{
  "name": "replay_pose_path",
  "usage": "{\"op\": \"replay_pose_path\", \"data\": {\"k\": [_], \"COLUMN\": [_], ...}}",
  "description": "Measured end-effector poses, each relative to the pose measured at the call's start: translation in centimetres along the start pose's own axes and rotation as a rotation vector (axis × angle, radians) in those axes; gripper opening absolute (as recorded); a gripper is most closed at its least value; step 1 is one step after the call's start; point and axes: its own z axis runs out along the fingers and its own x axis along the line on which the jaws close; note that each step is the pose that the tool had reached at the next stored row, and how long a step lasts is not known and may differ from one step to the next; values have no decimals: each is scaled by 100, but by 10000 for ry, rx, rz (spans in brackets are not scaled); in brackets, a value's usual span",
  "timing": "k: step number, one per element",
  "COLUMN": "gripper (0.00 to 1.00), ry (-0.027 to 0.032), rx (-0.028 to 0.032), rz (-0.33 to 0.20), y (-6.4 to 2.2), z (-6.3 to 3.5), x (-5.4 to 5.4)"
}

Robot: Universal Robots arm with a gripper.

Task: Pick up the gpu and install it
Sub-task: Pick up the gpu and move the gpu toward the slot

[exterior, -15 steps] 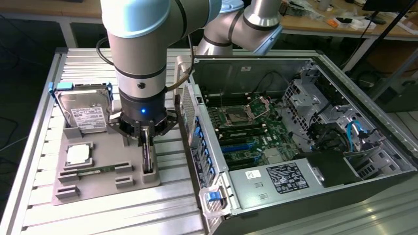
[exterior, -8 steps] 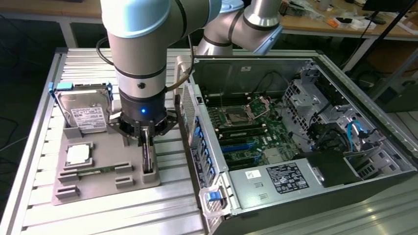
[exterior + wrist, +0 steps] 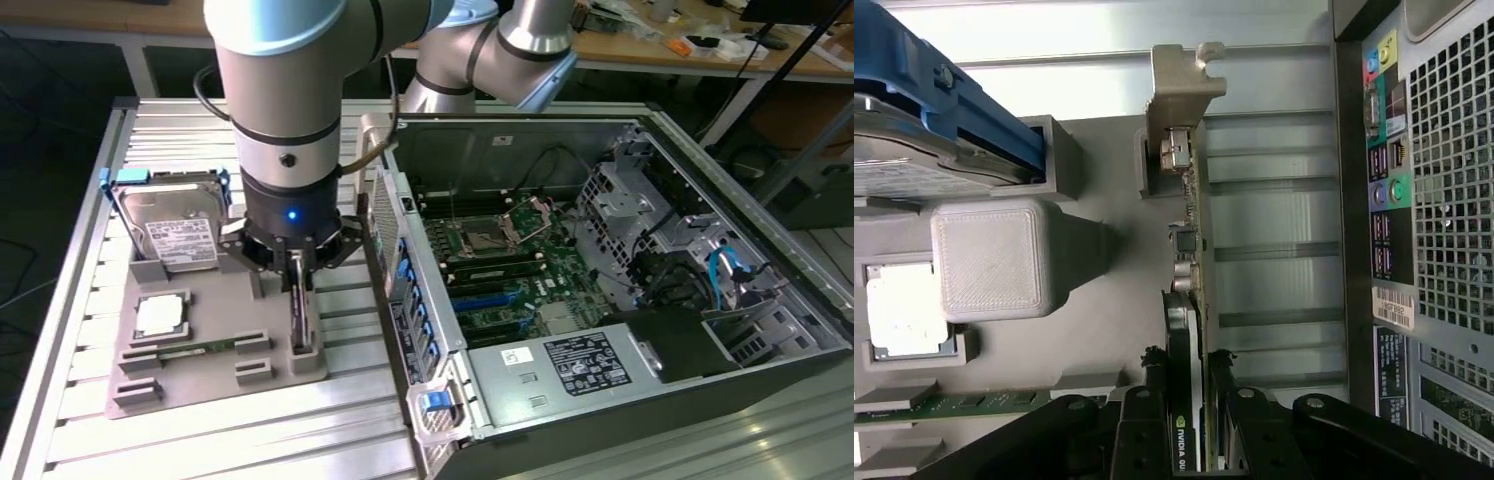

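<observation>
We see the gripper (image 3: 296,280) clamped on the gpu (image 3: 1192,240), which stands edge-on in its slot on the grey holder (image 3: 200,380) beside the computer case (image 3: 667,410). We judge a straight, untilted lift safest.

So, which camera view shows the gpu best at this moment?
The wrist view. There the gpu runs edge-on along the picture, its silvery bracket clear at one end and the jaws closed on the other. The exterior view gives a thin dark blade standing in the grey holder under the arm.
</observation>
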Motion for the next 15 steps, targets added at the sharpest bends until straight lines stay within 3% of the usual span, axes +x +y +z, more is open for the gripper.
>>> {"op": "replay_pose_path", "data": {"k": [7, 15], "gripper": [27, 27], "ry": [0, 2], "rx": [-14, -51], "rz": [0, 0], "y": [9, 15], "z": [-205, -327], "x": [-2, -4]}}
